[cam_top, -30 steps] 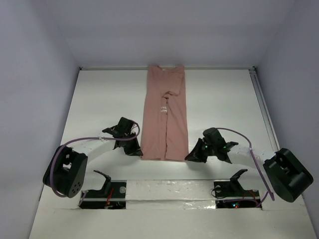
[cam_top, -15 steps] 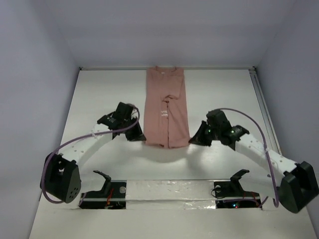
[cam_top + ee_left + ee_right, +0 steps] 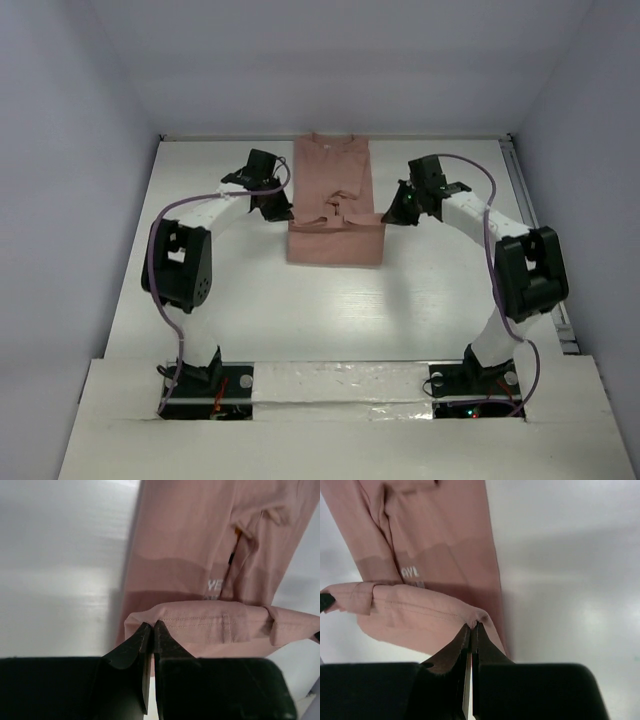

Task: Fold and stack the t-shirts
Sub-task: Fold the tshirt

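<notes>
The salmon-pink t-shirt [image 3: 335, 215] lies as a narrow strip at the table's far middle, its near hem lifted and doubled back over itself. My left gripper [image 3: 283, 213] is shut on the hem's left corner [image 3: 145, 620], held above the shirt's body [image 3: 190, 535]. My right gripper [image 3: 390, 216] is shut on the hem's right corner [image 3: 480, 617], above the rest of the shirt [image 3: 445, 540]. White chest lettering [image 3: 215, 586] shows under the raised hem, also in the right wrist view [image 3: 410, 573]. The collar end rests by the back wall.
The white table [image 3: 200, 300] is walled at the back and on both sides. A rail [image 3: 530, 220] runs along the right edge. Both arms reach far forward, flanking the shirt.
Both grippers have carried the shirt's near hem away from the arm bases toward the collar. The strip now shows about two-thirds as long, folded over itself.
</notes>
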Controlling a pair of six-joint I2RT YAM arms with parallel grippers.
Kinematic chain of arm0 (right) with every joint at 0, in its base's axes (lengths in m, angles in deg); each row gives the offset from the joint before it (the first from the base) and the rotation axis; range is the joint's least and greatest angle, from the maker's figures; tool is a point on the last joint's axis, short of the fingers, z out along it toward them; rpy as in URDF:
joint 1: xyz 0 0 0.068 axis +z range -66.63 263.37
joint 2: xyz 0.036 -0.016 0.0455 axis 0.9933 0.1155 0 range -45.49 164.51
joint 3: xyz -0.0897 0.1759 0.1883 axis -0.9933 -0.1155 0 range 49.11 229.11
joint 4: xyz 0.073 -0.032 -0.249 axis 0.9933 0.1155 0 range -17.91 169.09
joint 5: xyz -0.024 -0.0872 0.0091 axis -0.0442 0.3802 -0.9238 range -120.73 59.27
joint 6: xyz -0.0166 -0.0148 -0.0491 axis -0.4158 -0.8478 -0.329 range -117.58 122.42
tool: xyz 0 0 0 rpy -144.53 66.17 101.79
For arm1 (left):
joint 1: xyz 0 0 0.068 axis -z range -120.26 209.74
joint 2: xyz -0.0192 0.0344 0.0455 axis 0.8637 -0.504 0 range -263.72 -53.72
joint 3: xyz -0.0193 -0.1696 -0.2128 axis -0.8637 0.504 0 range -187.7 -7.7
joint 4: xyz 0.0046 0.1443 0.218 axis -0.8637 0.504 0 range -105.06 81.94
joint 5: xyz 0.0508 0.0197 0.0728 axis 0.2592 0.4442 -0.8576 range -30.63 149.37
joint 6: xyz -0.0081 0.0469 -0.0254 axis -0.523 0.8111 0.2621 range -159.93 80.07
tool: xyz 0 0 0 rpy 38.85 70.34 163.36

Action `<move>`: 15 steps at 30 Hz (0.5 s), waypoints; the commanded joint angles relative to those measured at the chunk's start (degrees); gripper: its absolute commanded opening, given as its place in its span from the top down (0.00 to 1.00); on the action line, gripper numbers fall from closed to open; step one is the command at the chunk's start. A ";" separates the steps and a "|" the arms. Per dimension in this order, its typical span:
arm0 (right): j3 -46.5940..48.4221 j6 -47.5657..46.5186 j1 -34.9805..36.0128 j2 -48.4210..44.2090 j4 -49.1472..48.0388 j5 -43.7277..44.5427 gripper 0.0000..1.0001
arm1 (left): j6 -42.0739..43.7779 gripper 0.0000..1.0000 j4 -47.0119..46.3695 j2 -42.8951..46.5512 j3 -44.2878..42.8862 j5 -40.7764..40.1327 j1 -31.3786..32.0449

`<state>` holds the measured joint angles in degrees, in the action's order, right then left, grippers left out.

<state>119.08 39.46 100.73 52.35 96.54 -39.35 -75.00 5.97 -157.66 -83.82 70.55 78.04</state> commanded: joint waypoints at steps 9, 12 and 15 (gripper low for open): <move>18.35 -4.34 -3.83 16.57 -3.62 -1.66 1.00 | 2.55 1.00 -0.74 -13.11 -18.36 -3.80 -2.22; 21.86 -4.43 -4.35 19.48 -3.27 -1.66 1.00 | 2.64 1.00 -0.74 -15.50 -20.91 -4.94 -2.84; 23.71 -3.82 -4.36 22.12 -3.88 -1.75 1.00 | 2.55 1.00 -2.22 -16.91 -22.14 -5.20 -2.84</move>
<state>139.15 36.24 97.00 73.66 94.48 -41.25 -73.36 4.42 -174.42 -103.14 67.60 75.86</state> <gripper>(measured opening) 0.055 0.007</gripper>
